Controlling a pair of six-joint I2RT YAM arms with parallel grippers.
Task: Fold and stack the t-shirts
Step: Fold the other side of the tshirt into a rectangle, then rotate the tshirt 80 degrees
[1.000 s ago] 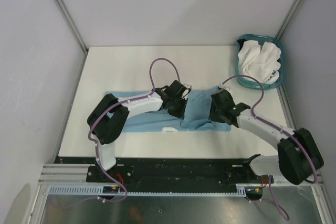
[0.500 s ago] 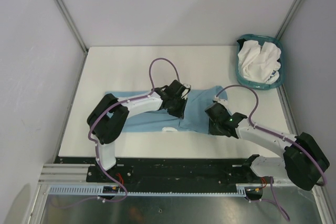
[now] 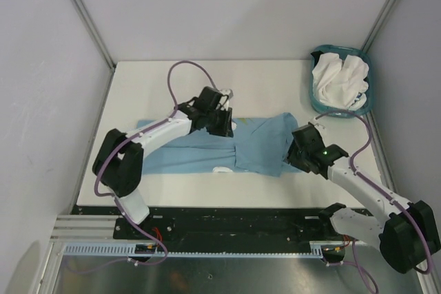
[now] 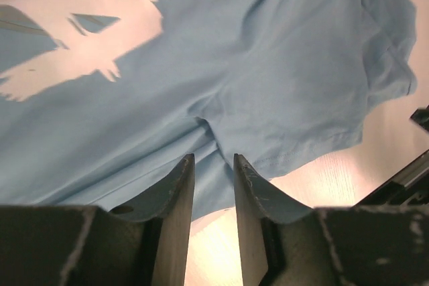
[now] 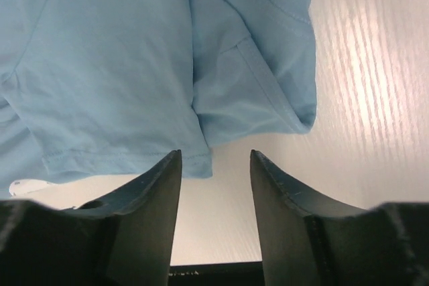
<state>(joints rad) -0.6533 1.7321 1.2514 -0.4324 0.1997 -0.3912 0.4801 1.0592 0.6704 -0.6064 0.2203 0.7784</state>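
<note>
Across the middle of the white table, the light blue t-shirt is lying spread out from left to right. It is resting mostly flat, but it is wrinkling and bunching near its centre, and its right part is sitting rumpled with a sleeve sticking out. From the left wrist view, its white print is showing on the cloth, and from the top view a small white patch is peeking out at the shirt's near edge. The white t-shirts are sitting heaped in the teal basket at the far right corner of the table, well apart from the blue shirt. The left gripper is hovering over the blue shirt's far edge near the middle. Its jaws are standing only narrowly parted and are clasping nothing, with blue cloth lying beyond the tips. The right gripper is hanging just beside the shirt's right end. Its jaws are spreading wider and are likewise empty, and from the right wrist view a sleeve and a hem are lying just ahead of its fingertips on the bare tabletop.
</note>
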